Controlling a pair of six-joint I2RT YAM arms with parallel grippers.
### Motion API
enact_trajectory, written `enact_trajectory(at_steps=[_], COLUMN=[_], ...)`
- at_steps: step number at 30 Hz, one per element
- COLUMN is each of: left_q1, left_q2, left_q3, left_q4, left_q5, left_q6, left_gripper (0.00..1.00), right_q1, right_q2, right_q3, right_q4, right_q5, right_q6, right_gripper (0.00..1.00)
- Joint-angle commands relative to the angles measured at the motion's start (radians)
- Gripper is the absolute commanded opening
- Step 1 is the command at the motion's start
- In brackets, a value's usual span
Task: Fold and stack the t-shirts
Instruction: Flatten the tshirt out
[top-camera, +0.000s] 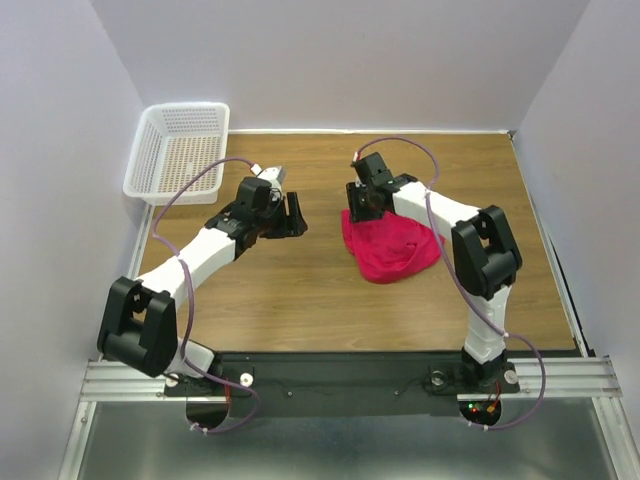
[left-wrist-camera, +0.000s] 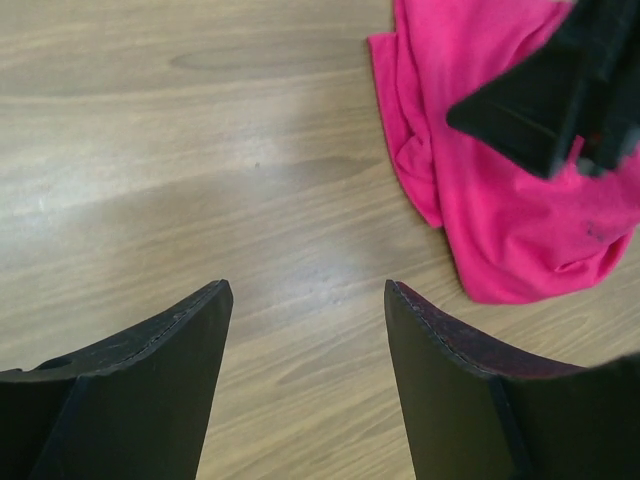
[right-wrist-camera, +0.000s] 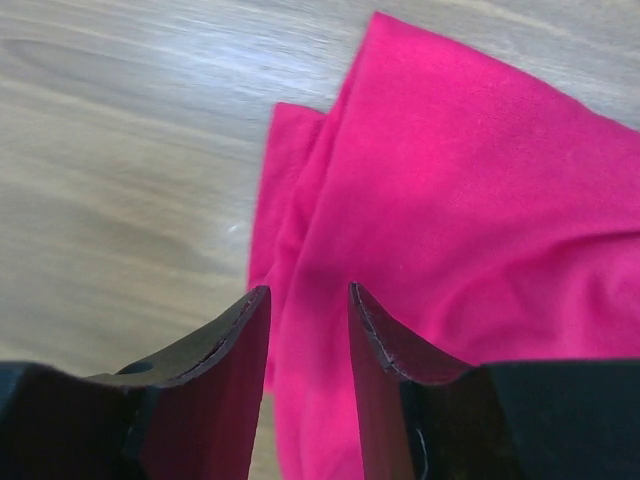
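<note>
One crumpled crimson-pink t-shirt (top-camera: 392, 250) lies on the wooden table right of centre. It also shows in the left wrist view (left-wrist-camera: 500, 220) and the right wrist view (right-wrist-camera: 480, 190). My right gripper (top-camera: 358, 207) hovers over the shirt's far left edge. Its jaws (right-wrist-camera: 308, 290) stand a narrow gap apart with cloth seen below between them, not pinched. My left gripper (top-camera: 297, 215) is open and empty (left-wrist-camera: 305, 290) over bare wood, just left of the shirt. The right gripper's black fingers (left-wrist-camera: 560, 100) show above the shirt in the left wrist view. No neck label shows.
A white plastic mesh basket (top-camera: 180, 150) stands at the far left corner, partly off the wooden table (top-camera: 300, 300). Grey walls close the back and both sides. Cables loop from both arms.
</note>
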Motion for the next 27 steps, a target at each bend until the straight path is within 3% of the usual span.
enact_trajectory(at_steps=[1, 9, 11, 12, 14, 21, 27], left_q1=[0.000, 0.002, 0.000, 0.000, 0.002, 0.000, 0.000], left_q2=[-0.079, -0.136, -0.137, -0.139, -0.140, -0.160, -0.177], left_q3=[-0.059, -0.094, -0.099, -0.099, -0.101, -0.093, -0.076], left_q4=[0.037, 0.035, 0.035, 0.035, 0.035, 0.034, 0.028], left_q5=[0.002, 0.010, 0.010, 0.013, 0.016, 0.004, 0.012], left_q6=[-0.013, -0.016, -0.016, -0.018, -0.016, -0.022, -0.036], left_gripper=[0.74, 0.74, 0.74, 0.74, 0.74, 0.74, 0.73], right_q1=[0.015, 0.023, 0.026, 0.024, 0.026, 0.026, 0.026], right_q2=[0.055, 0.132, 0.138, 0.135, 0.100, -0.104, -0.279], right_q3=[0.060, 0.091, 0.091, 0.090, 0.085, 0.180, 0.326], right_q4=[-0.001, 0.002, 0.000, 0.000, -0.001, -0.044, -0.052], right_q5=[0.064, 0.078, 0.097, 0.101, 0.113, 0.163, 0.054], right_q6=[0.019, 0.016, 0.015, 0.013, 0.008, -0.076, -0.130], right_gripper=[0.42, 0.34, 0.25, 0.11, 0.01, 0.01, 0.01])
